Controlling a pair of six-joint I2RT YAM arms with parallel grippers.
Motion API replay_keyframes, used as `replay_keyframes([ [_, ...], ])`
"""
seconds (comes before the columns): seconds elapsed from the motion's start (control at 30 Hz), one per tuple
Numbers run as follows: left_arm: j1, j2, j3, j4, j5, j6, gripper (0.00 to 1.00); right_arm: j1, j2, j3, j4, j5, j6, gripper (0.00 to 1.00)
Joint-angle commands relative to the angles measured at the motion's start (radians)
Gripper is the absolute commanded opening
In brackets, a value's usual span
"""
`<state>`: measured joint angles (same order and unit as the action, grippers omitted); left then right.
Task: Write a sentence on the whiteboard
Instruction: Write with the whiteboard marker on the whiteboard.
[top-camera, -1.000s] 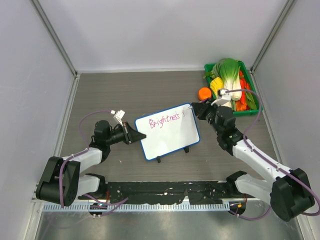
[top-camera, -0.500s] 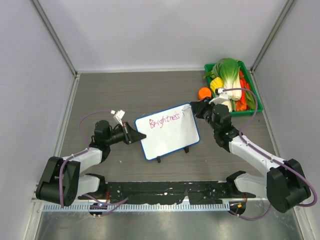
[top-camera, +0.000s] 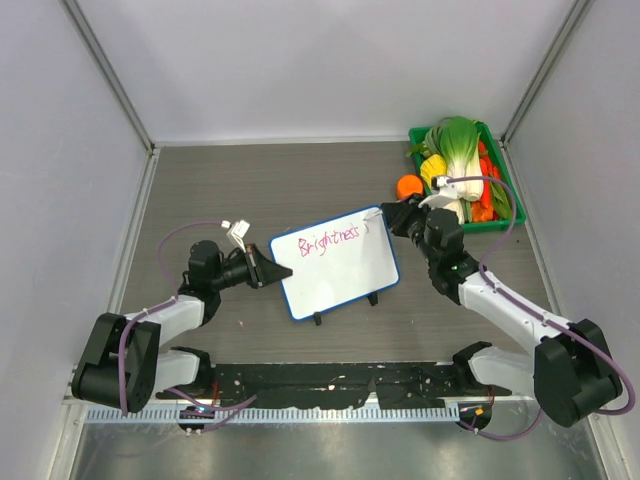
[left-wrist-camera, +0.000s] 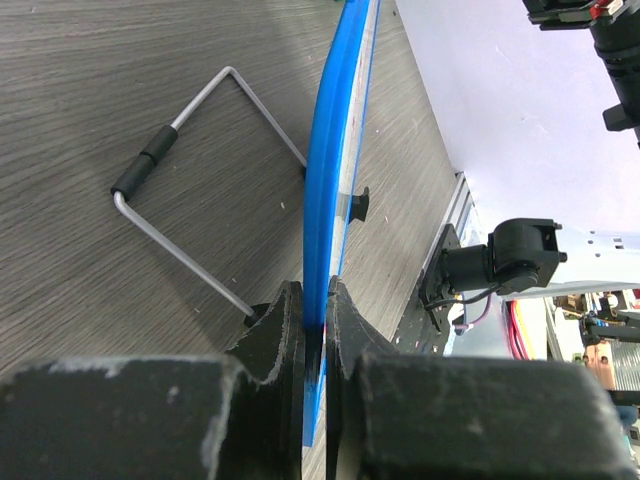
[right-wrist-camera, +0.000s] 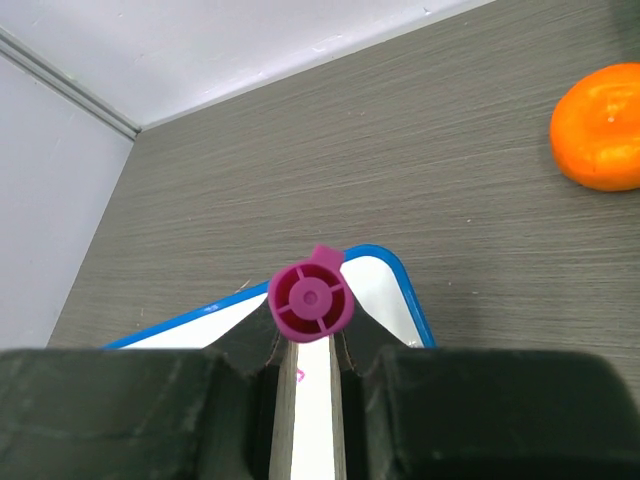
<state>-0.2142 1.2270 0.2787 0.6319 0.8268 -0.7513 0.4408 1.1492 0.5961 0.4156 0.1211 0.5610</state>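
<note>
The whiteboard (top-camera: 340, 272), blue-framed, stands tilted on its two black feet mid-table. Pink writing, the sentence (top-camera: 328, 240), reads "Brightness" along its top. My left gripper (top-camera: 283, 272) is shut on the board's left edge; in the left wrist view the blue frame (left-wrist-camera: 330, 180) runs edge-on between the jaws of that gripper (left-wrist-camera: 316, 310). My right gripper (top-camera: 395, 222) is at the board's upper right corner, shut on a marker with a magenta end (right-wrist-camera: 311, 296). Below it lies the board's corner (right-wrist-camera: 385, 285). The marker's tip is hidden.
A green basket (top-camera: 505, 222) of vegetables sits at the back right, with a lobed orange (top-camera: 409, 186) vegetable just left of it, also seen from the right wrist. The board's wire stand (left-wrist-camera: 180, 240) rests on the table behind it. Grey walls enclose the table.
My right gripper with the marker edged slightly left over the board's upper right corner. The left gripper and the board have not moved.
</note>
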Motion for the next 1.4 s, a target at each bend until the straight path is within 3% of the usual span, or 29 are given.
replay_keyframes([
  [0.0,0.001,0.005,-0.007,-0.069,-0.083,0.081,0.0,-0.005,-0.066,0.021,-0.012,0.011,0.017,0.01],
  [1.37,0.001,0.008,-0.007,-0.066,-0.083,0.081,0.0,-0.025,-0.046,-0.035,-0.054,0.029,-0.003,0.01],
])
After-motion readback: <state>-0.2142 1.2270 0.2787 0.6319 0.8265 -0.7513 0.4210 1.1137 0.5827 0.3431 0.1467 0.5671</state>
